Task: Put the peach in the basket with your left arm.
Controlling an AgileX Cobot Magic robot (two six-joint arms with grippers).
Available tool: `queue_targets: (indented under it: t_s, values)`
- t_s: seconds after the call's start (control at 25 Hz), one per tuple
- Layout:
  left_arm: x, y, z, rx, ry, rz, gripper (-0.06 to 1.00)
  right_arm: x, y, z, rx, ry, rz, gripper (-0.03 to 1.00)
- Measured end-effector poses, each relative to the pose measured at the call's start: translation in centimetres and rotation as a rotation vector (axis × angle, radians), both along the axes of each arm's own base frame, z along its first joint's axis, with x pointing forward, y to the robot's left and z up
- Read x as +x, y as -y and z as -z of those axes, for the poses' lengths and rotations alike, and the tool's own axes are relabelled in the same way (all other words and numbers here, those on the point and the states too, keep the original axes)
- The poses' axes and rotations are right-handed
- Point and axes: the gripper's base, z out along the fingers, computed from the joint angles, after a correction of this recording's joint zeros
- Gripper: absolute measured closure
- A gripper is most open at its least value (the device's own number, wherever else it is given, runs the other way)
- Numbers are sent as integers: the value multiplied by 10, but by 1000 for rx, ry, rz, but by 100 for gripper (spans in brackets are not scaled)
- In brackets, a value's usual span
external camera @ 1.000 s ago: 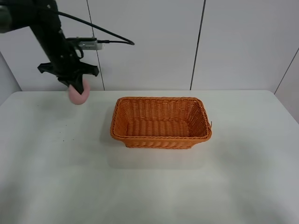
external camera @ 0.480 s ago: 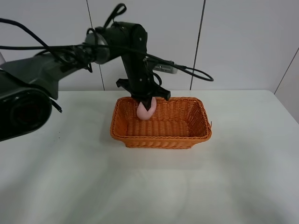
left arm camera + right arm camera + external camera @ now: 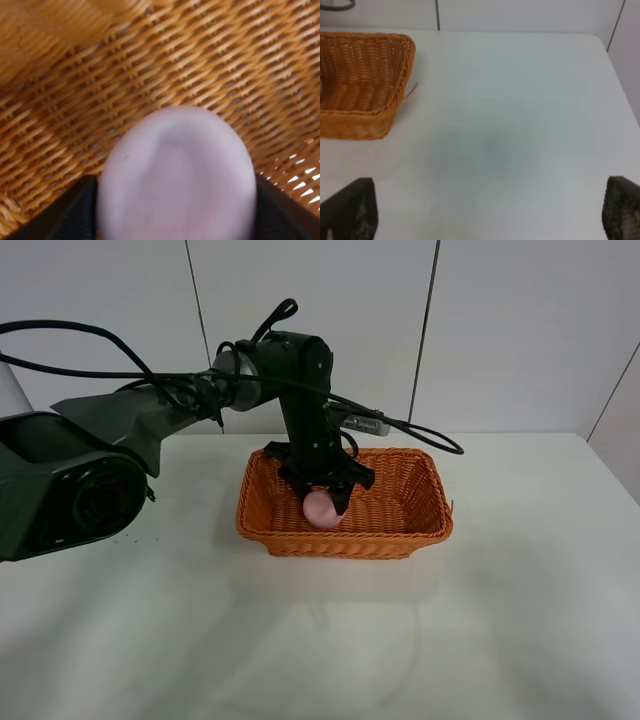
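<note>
- Peach (image 3: 321,509) (small, pale pink, rounded, matte fruit) hung low inside the left half of the rectangular orange woven wicker basket (image 3: 345,542). Floor contact couldn't be told.
- Flat white table (image 3: 520,620): smooth, and nothing pinned the basket to it. Any sideways shove from the arm would likely slide the basket.
- Basket: flared walls, looked light. Main risk was a finger catching the weave or rim on retreat and lifting or tipping it.
- Black jointed left arm (image 3: 300,390): stood over the basket, wrist pointing down into it, close to the far-left wall. A lateral exit before rising would probably clip that wall.
- Thin black cable (image 3: 425,443): looped out over the far rim and could hook it on withdrawal.
- Dark claw-like left gripper (image 3: 325,504): jaws closed on the peach, pads against both flanks in the wrist view. Opening too little might carry the peach back out.
- Right gripper (image 3: 485,215): fingers spread wide, nothing between them, over bare table well apart from the basket. No risk seen there.
- Peach itself: round, so a release from height could bounce or roll it. The walls should contain it.
</note>
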Motion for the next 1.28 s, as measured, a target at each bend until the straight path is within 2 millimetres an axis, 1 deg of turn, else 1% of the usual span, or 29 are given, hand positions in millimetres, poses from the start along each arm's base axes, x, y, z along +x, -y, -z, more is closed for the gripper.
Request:
queue_targets:
  t_s: [0.04,0.16,0.28,0.44,0.52,0.64,0.76,0.88,1.04,1.12,1.2,1.28]
  values:
    - [2,-1,-3,-7,10,-4,27,0,0,0,0,0,0,27]
    - [13,-6,-25,-49,74,-22,25,0,0,0,0,0,0,27]
    - [21,-15,-53,-92,142,-45,25,0,0,0,0,0,0,27]
    - [24,-31,-89,-111,229,-68,25,0,0,0,0,0,0,27]
    - [29,-41,-95,-90,257,-85,25,0,0,0,0,0,0,27]
    - [40,-62,-94,-68,268,-128,25,0,0,0,0,0,0,27]
    - [54,-92,-94,-56,273,-175,25,0,0,0,0,0,0,27]
    - [70,-131,-94,-34,283,-230,25,0,0,0,0,0,0,27]
    - [87,-196,-94,-4,292,-335,25,0,0,0,0,0,0,27]
    - [93,-229,-94,13,295,-396,25,0,0,0,0,0,0,27]
    - [96,-255,-94,24,296,-445,25,0,0,0,0,0,0,27]
    - [96,-273,-90,36,282,-479,25,0,0,0,0,0,0,27]
